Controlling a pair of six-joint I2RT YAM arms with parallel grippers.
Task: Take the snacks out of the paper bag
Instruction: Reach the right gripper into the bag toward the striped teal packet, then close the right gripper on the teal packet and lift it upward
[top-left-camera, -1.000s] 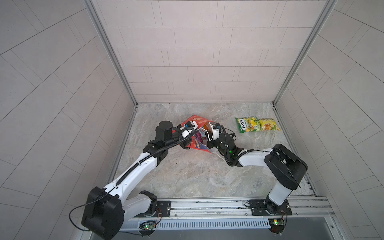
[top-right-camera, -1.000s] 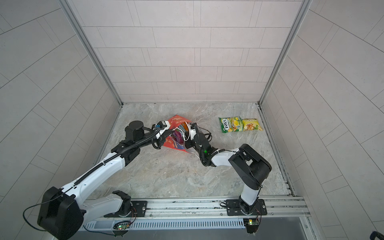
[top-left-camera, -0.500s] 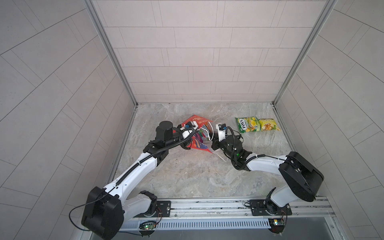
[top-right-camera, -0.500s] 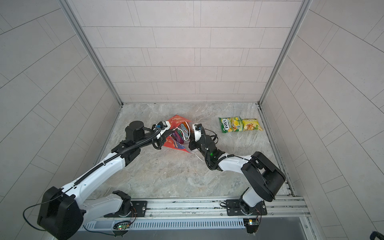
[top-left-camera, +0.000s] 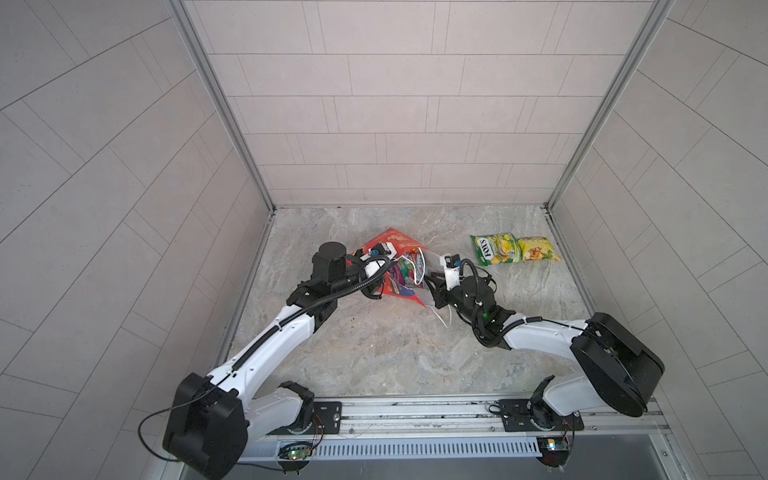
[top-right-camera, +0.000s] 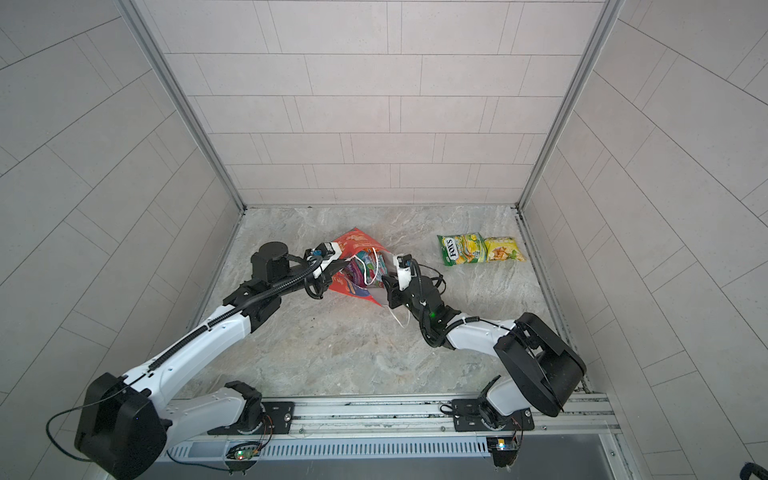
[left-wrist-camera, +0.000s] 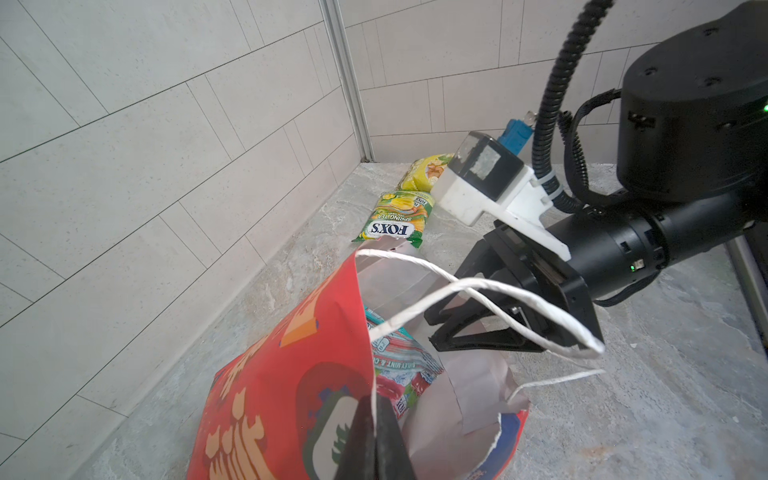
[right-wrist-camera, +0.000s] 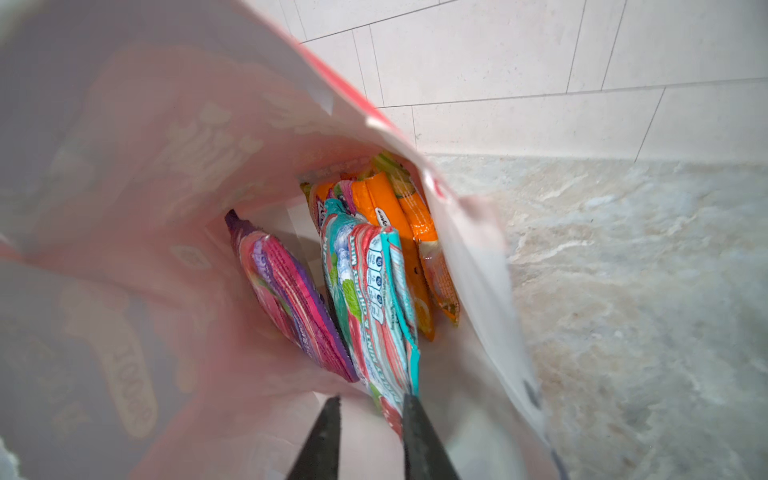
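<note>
The red paper bag (top-left-camera: 394, 286) (top-right-camera: 354, 244) leans on the marble floor with its mouth toward my right arm. My left gripper (left-wrist-camera: 376, 399) (top-right-camera: 340, 264) is shut on its upper rim (left-wrist-camera: 361, 332) and holds it up. My right gripper (right-wrist-camera: 370, 399) (top-left-camera: 430, 279) (left-wrist-camera: 431, 332) is open, with its tips just inside the mouth. Snacks stand on edge inside: a teal packet (right-wrist-camera: 374, 299) whose near corner touches one right finger, a purple-pink one (right-wrist-camera: 291, 299) and orange ones (right-wrist-camera: 411, 232). A green packet (top-left-camera: 494, 249) (top-right-camera: 461, 248) and a yellow packet (top-left-camera: 538, 249) (top-right-camera: 503, 248) lie on the floor.
The bag's white cord handles (left-wrist-camera: 498, 291) (top-left-camera: 444, 320) loop over my right gripper and trail on the floor. The green and yellow packets lie near the back right corner, close to the right wall. Tiled walls enclose the floor on three sides.
My right gripper has drawn back from deep in the bag to its mouth and its jaws have parted. The right elbow swung out to the right. The left gripper kept its hold.
</note>
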